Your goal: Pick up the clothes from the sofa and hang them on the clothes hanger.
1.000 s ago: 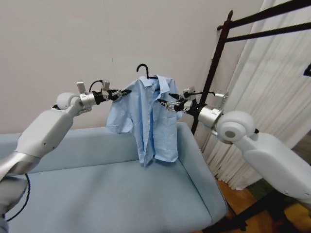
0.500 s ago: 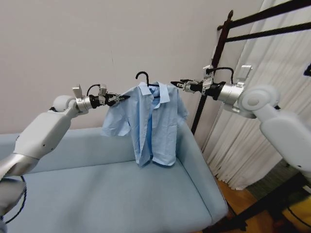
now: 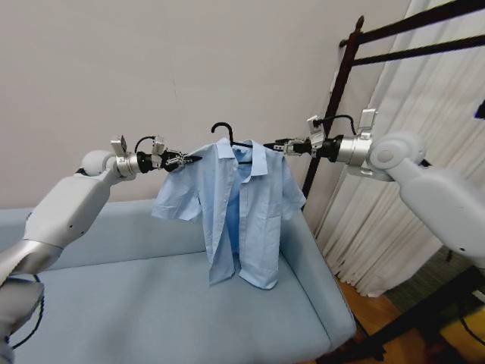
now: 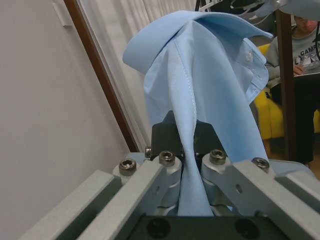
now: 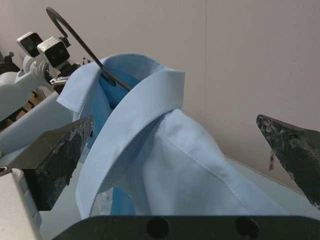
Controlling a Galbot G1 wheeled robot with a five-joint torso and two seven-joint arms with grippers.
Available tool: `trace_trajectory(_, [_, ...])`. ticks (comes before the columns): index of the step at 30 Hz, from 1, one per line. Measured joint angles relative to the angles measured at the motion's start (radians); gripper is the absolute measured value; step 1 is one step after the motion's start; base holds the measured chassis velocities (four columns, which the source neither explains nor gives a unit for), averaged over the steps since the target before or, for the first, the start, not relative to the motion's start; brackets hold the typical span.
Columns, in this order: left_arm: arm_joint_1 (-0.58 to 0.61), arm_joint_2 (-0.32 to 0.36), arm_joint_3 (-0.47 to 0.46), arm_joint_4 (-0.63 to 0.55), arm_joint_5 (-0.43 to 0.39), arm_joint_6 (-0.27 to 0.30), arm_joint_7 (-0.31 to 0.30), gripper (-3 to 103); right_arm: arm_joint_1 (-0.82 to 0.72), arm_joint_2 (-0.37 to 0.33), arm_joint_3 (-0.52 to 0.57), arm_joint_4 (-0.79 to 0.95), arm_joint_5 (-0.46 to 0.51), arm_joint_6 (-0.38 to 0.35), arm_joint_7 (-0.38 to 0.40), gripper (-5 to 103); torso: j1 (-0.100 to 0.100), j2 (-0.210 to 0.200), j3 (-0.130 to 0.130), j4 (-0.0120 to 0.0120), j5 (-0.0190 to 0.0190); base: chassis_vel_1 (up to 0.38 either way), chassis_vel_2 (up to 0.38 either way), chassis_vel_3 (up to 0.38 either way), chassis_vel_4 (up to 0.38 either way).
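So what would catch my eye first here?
A light blue shirt hangs in mid-air above the sofa, between the robot's two arms. The left gripper pinches one shoulder; the right gripper sits open at the other. A dark clothes rack stands to the right.

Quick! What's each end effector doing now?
Left end effector: closed, holding the shirt.
Right end effector: open, at the shirt's shoulder.

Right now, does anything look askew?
The shirt hangs unbuttoned, hem uneven. Its hanger hook is on no rail; the left tool pinches one shoulder, the right tool is open at the other.
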Motion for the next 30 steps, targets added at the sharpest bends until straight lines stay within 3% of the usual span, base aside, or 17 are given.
trace_trajectory(10, [0.012,-0.003,-0.012,0.001,0.000,-0.001,0.012,3,0.032,0.000,-0.039,-0.072,-0.058,0.004,-0.084,100,0.000,0.000,0.000,0.0001,-0.0001,0.000,0.000,0.000,0.000])
trace_trajectory(12, [0.015,-0.003,-0.015,0.001,-0.002,-0.001,0.013,3,0.024,-0.004,-0.049,-0.072,-0.105,0.018,-0.112,96,0.000,0.000,0.000,0.0000,-0.0002,0.000,0.000,0.000,0.000])
trace_trajectory(21, [0.019,-0.006,-0.020,-0.003,-0.005,-0.001,0.015,3,0.023,0.015,-0.066,-0.063,-0.136,0.027,-0.108,82,0.000,0.000,0.000,0.0003,-0.0002,0.000,0.000,0.000,0.000])
trace_trajectory(22, [0.019,-0.005,-0.020,-0.003,-0.005,-0.001,0.017,3,0.029,0.018,-0.071,-0.062,-0.135,0.028,-0.107,73,0.000,0.000,0.000,0.0002,-0.0003,0.000,0.000,0.000,0.000])
trace_trajectory(30, [0.023,-0.005,-0.020,-0.003,-0.005,-0.004,0.027,3,0.069,0.018,-0.103,-0.057,-0.129,0.031,-0.112,71,0.000,0.000,0.000,0.0000,-0.0003,0.000,0.000,0.000,0.000])
